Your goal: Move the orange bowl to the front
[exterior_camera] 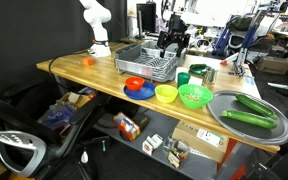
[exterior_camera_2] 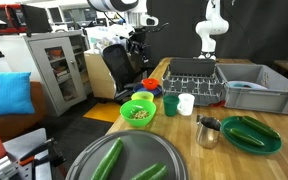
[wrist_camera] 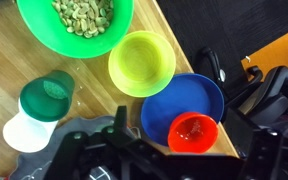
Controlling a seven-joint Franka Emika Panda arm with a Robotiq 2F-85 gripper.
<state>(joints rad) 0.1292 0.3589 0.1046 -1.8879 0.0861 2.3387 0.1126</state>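
While the gripper (exterior_camera: pixel 174 44) hangs in the air near the dish rack (exterior_camera: pixel 149 66), the orange bowl (wrist_camera: pixel 194 131) sits upright on the blue plate (wrist_camera: pixel 174 100), toward the plate's rim farthest from the yellow bowl. The plate lies right at the long open edge of the counter. Just beside it along the same edge is the yellow bowl (wrist_camera: pixel 141 62), then the green bowl (wrist_camera: pixel 44 25) holding pale nuts. Further in from the edge stand a green cup (wrist_camera: pixel 46 95) and a white cup (wrist_camera: pixel 22 131), touching or nearly so. The gripper holds nothing, and its jaws stand open.
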